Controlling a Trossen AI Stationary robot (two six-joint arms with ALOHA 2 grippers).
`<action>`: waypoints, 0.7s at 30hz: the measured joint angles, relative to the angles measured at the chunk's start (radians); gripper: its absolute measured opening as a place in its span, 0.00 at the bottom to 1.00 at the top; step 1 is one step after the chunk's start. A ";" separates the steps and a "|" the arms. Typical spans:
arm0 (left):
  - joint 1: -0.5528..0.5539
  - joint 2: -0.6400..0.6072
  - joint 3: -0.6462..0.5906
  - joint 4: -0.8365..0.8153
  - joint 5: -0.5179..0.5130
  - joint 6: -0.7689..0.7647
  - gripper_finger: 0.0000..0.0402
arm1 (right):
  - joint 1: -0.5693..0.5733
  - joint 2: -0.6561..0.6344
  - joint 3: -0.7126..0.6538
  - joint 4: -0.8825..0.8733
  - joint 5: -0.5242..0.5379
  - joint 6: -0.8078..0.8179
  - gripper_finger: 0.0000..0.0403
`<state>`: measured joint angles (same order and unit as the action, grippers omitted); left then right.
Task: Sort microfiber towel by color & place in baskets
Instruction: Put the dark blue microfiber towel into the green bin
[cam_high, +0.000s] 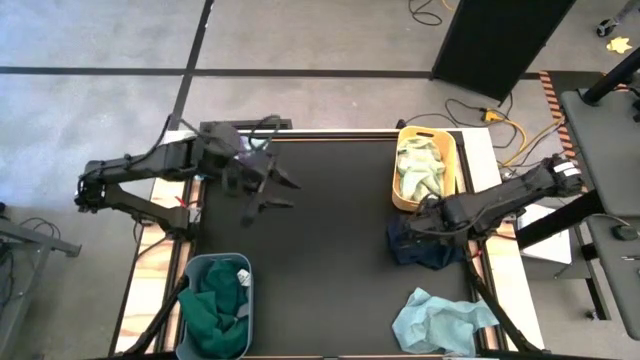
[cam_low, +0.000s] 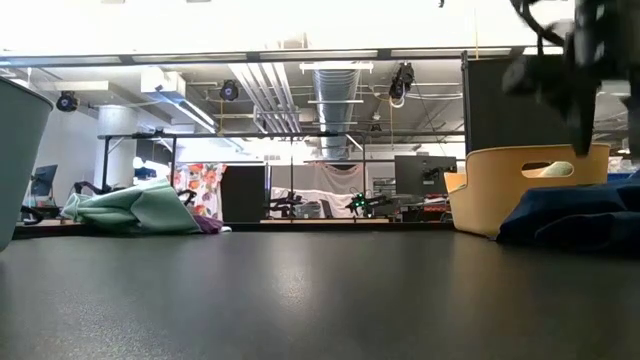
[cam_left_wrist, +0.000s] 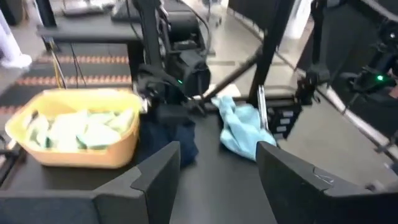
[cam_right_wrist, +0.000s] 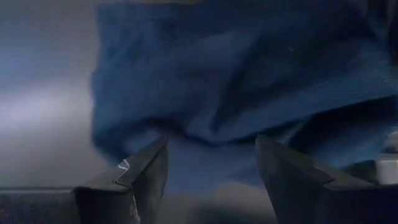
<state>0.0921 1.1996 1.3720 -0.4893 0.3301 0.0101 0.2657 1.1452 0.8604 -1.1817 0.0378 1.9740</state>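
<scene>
A dark blue towel (cam_high: 425, 250) lies bunched on the black table just near of the yellow basket (cam_high: 396, 172), which holds pale green towels. My right gripper (cam_high: 413, 225) hangs open over the towel's left part; in its wrist view the fingers (cam_right_wrist: 146, 168) frame the blue cloth (cam_right_wrist: 236, 74) without touching it. My left gripper (cam_high: 275, 192) hovers open above the table's far-left middle, away from any towel. A light blue towel (cam_high: 440, 320) lies crumpled by the near right edge. A grey basket (cam_high: 188, 275) at near left holds dark green towels.
The yellow basket (cam_low: 500, 190) stands right behind the dark blue towel (cam_low: 575, 215) in the low view. The table's black middle between both arms is bare. Cables and a dark cabinet lie on the floor beyond the far edge.
</scene>
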 joint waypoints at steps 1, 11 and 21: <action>-0.016 0.001 0.000 -0.016 -0.015 0.000 0.49 | 0.000 0.004 -0.031 0.039 -0.002 0.035 0.57; -0.149 -0.106 -0.001 -0.226 -0.243 -0.041 0.49 | -0.002 0.154 -0.234 0.409 0.015 0.128 0.56; -0.231 -0.289 -0.261 -0.226 -0.318 -0.183 0.49 | -0.011 0.377 -0.078 0.477 0.047 -0.091 0.08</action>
<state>-0.1386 0.9105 1.1113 -0.7156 0.0119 -0.1724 0.2546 1.5219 0.7821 -0.7049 0.0850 1.8826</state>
